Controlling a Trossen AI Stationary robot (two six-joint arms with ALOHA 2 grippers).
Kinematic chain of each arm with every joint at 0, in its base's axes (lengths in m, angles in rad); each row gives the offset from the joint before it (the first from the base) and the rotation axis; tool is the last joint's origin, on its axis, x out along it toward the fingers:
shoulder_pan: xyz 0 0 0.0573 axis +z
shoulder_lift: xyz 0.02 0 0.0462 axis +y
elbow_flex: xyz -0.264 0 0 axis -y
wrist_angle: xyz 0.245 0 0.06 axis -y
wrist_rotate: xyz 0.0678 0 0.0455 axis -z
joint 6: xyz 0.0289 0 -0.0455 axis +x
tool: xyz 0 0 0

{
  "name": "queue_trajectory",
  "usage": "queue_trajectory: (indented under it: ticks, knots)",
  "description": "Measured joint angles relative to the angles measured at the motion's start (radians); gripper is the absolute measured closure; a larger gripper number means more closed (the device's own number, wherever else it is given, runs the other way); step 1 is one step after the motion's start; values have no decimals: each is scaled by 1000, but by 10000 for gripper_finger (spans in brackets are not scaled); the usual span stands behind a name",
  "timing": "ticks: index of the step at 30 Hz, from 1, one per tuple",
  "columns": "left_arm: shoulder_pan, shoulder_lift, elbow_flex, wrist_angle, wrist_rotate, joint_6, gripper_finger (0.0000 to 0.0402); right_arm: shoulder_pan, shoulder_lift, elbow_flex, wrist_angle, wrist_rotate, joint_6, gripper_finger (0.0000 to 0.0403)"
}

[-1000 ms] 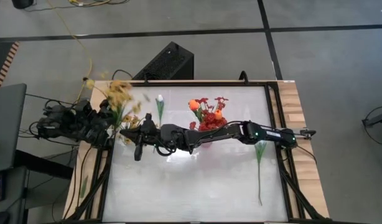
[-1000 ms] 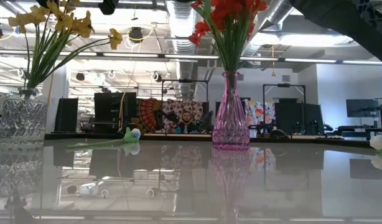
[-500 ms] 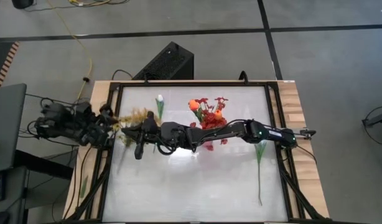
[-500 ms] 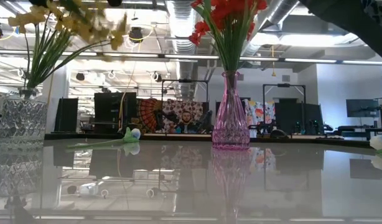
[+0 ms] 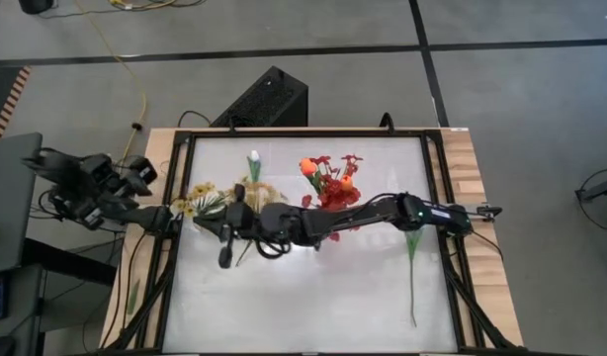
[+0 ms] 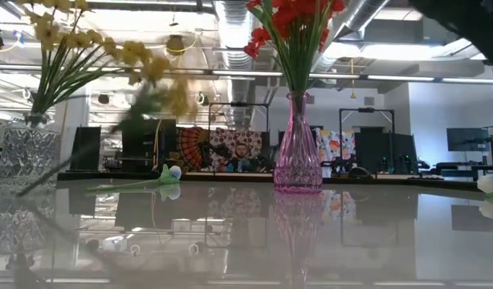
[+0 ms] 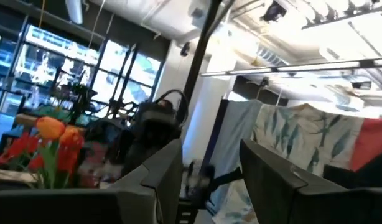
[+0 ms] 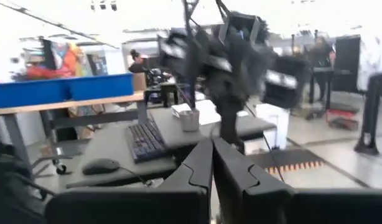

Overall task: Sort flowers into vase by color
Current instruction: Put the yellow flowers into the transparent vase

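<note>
- Two vases are seen on the table (image 5: 313, 287): a pink glass vase (image 6: 297, 144) holding red blossom sprays (image 6: 293, 20) and orange tulip buds (image 5: 307, 167), and a clear cut-glass vase (image 6: 25, 156) holding yellow blossom sprays (image 6: 66, 44).
- In the low view the clear vase stands well to the left of the pink vase, near the table's left edge.
- One yellow spray (image 6: 154, 76) is shown blurred, slanting outside the clear vase, its blossoms toward the pink vase.
- A white tulip bud (image 5: 253, 156) is laid flat on the table between the two vases, on the far side of them; in the low view its bud (image 6: 173, 172) is seen well to the left of the pink vase's base.
- Another long green-stemmed flower (image 5: 412, 267) is laid flat on the table on the other side of the pink vase, near the right edge rail.
- The right gripper (image 5: 224, 252) is reached across past the pink vase, high over the table just beside the yellow sprays; in the right wrist view its fingers (image 8: 200, 168) are pressed together with nothing between them.
- The left gripper (image 5: 140, 173) is drawn back off the table's left edge, beyond the clear vase; in the left wrist view its fingers (image 7: 160, 177) are held apart and empty.
</note>
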Motion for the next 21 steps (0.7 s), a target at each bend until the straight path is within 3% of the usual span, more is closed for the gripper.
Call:
queue_trajectory:
  ticks: [5, 10, 16, 21]
  knots:
    - [0, 19, 56, -146, -37, 38, 255, 53, -95, 3, -300, -88, 14, 360]
    - [0, 19, 59, -209, -59, 37, 255, 108, -142, 1, -627, -99, 318, 355]
    - [0, 27, 60, -223, -16, 75, 255, 162, -151, 1, -684, -74, 476, 351]
    - [0, 109, 60, -201, 117, 114, 255, 170, -153, 0, -669, -60, 480, 350]
